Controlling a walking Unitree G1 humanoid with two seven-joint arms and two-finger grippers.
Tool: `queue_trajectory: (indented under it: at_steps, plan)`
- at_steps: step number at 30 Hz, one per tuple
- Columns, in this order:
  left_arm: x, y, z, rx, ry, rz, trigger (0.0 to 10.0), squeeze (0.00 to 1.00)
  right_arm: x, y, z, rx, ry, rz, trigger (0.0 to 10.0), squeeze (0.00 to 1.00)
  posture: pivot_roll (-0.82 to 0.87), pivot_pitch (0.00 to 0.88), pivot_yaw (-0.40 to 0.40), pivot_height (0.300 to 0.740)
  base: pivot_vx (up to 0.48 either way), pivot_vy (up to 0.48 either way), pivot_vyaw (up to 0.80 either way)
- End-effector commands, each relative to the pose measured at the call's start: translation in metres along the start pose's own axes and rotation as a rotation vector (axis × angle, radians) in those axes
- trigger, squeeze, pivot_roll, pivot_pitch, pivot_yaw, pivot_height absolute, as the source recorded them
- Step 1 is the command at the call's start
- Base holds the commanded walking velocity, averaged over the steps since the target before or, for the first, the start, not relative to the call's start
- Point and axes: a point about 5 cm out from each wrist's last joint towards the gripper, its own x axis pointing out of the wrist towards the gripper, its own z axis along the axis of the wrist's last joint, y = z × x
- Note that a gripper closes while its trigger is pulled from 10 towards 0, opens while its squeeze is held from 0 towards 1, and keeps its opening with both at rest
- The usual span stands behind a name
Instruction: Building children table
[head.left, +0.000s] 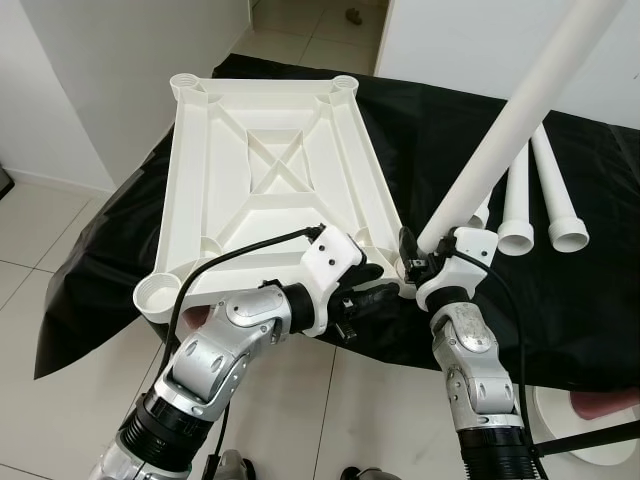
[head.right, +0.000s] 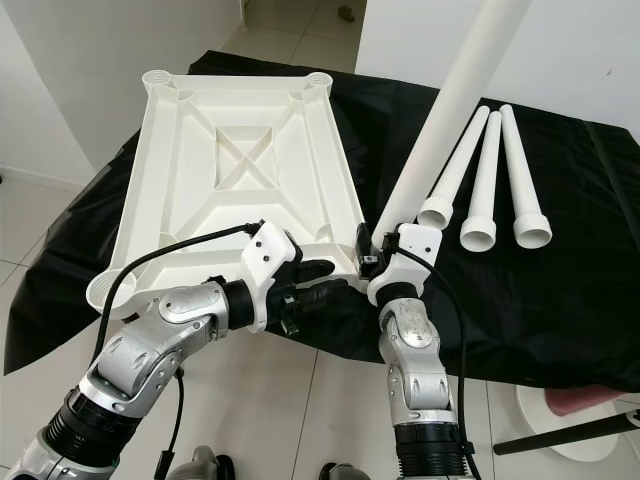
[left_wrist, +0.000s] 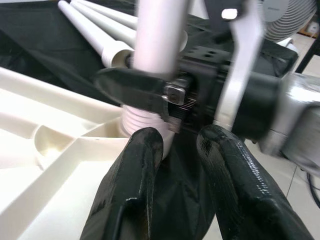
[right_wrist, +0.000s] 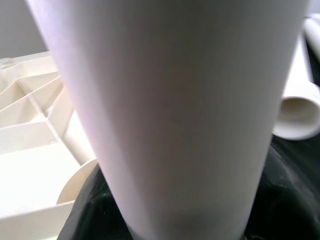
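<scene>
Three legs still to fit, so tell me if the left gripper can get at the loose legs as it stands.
Probably not. The left gripper sits at the tabletop's near corner, and the right gripper with its held leg stands between it and the loose legs.

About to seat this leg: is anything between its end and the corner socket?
Nothing visible blocks it. The right gripper holds the leg tilted, its ribbed end already at the tabletop's near right corner socket. The left gripper sits beside that corner, not across it. The spare legs lie apart on the black cloth.
</scene>
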Motion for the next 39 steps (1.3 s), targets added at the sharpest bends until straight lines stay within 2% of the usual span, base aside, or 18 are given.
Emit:
queue_trajectory:
  at_steps: [1,6,7,10,13,18,19,21,25,27,28,33,34,35,36,39]
  plan:
    - [0.0,-0.005,-0.001,-0.01,0.008,-0.028,10.0,0.0,-0.009,-0.006,-0.012,-0.005,0.072,-0.089,10.0,0.0,0.04,0.132,-0.039,0.74,0.0,0.0,0.0]
    - [0.0,-0.006,-0.002,-0.012,0.01,-0.034,10.0,0.0,-0.01,-0.009,-0.011,-0.007,0.069,-0.098,10.0,0.0,0.03,0.133,-0.033,0.74,0.0,0.0,0.0]
    - [0.0,-0.006,-0.002,-0.012,0.01,-0.036,10.0,0.0,-0.009,-0.012,-0.009,0.002,0.06,-0.107,10.0,1.0,0.03,0.134,-0.031,0.74,0.0,0.0,0.0]
    - [0.0,-0.006,-0.001,-0.012,0.009,-0.037,10.0,0.0,-0.008,-0.015,-0.007,0.004,0.054,-0.113,10.0,1.0,0.03,0.135,-0.029,0.74,0.0,0.0,0.0]
    - [-0.001,-0.006,-0.002,-0.013,0.014,-0.042,10.0,0.0,-0.001,-0.017,0.005,0.013,-0.009,-0.034,10.0,1.0,0.04,0.138,-0.013,0.74,0.0,0.0,0.0]
    - [-0.001,-0.005,-0.001,-0.011,0.015,-0.037,10.0,0.0,0.006,-0.019,0.009,0.002,-0.003,0.063,10.0,1.0,0.05,0.138,-0.015,0.74,0.0,0.0,0.0]
    - [-0.001,-0.004,-0.001,-0.011,0.015,-0.036,10.0,0.0,0.009,-0.019,0.009,0.006,0.014,0.123,10.0,0.0,0.05,0.139,-0.017,0.74,0.0,0.0,0.0]
    - [-0.001,-0.004,-0.001,-0.011,0.015,-0.035,10.0,0.0,0.01,-0.018,0.009,0.009,0.025,0.162,10.0,0.0,0.05,0.139,-0.017,0.74,0.0,0.0,0.0]
    - [-0.001,-0.003,-0.001,-0.011,0.016,-0.032,10.0,0.0,0.012,-0.013,0.01,-0.065,0.031,0.409,10.0,0.0,0.05,0.135,-0.015,0.74,0.0,0.0,0.0]
    - [-0.001,-0.002,0.0,-0.01,0.015,-0.032,10.0,0.0,0.013,-0.015,0.007,-0.066,0.057,0.456,10.0,0.0,0.04,0.133,-0.014,0.74,0.0,0.0,0.0]
    - [0.0,-0.002,0.0,-0.008,0.014,-0.031,10.0,0.0,0.016,-0.018,0.004,-0.103,0.075,0.488,10.0,0.0,0.04,0.132,-0.014,0.74,0.0,0.0,0.0]
    - [0.001,-0.001,0.001,-0.005,0.011,-0.03,10.0,0.0,0.023,-0.021,-0.003,-0.113,0.117,0.58,10.0,0.0,0.04,0.123,-0.012,0.74,0.0,0.0,0.0]
    - [0.001,-0.001,0.001,-0.003,0.009,-0.03,10.0,0.0,0.025,-0.022,-0.005,-0.118,0.128,0.586,4.8,0.0,0.05,0.121,-0.013,0.74,0.0,0.0,0.0]
    - [0.001,-0.001,0.001,-0.003,0.009,-0.03,10.0,0.0,0.025,-0.022,-0.005,-0.118,0.128,0.586,4.8,0.0,0.05,0.121,-0.013,0.74,0.0,0.0,0.0]
    - [0.001,0.0,0.002,-0.002,0.009,-0.029,10.0,0.0,0.027,-0.023,-0.009,-0.114,0.146,0.594,0.0,0.0,0.05,0.117,-0.013,0.74,0.0,0.0,0.0]
    - [0.001,0.001,0.002,0.002,0.007,-0.026,10.0,0.0,0.027,-0.026,-0.013,-0.121,0.16,0.605,0.0,0.0,0.05,0.108,-0.015,0.74,0.0,0.0,0.0]
